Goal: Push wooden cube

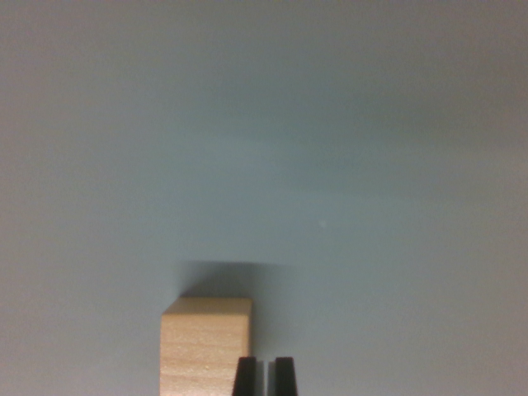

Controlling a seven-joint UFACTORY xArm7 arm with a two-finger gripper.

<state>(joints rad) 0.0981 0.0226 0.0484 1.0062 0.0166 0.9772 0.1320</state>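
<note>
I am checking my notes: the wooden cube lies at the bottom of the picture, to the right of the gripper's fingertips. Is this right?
Not quite. In the wrist view the wooden cube is at the bottom, but left of the gripper fingertips, not right.

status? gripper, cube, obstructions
Gripper nearly shut, narrow gap, holding nothing. Wooden cube on the table, just to the wrist view's left of the fingertips; contact unclear. Nothing else visible ahead.

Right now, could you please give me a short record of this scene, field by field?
view: wrist camera, looking down
object: wooden cube, resting on the surface, cut by the bottom edge
surface: plain grey table
hand: hand, fingertips close together with a narrow gap, holding nothing
relation: cube at the wrist view's left of the fingertips, contact unclear
shadow: beyond the cube
</note>
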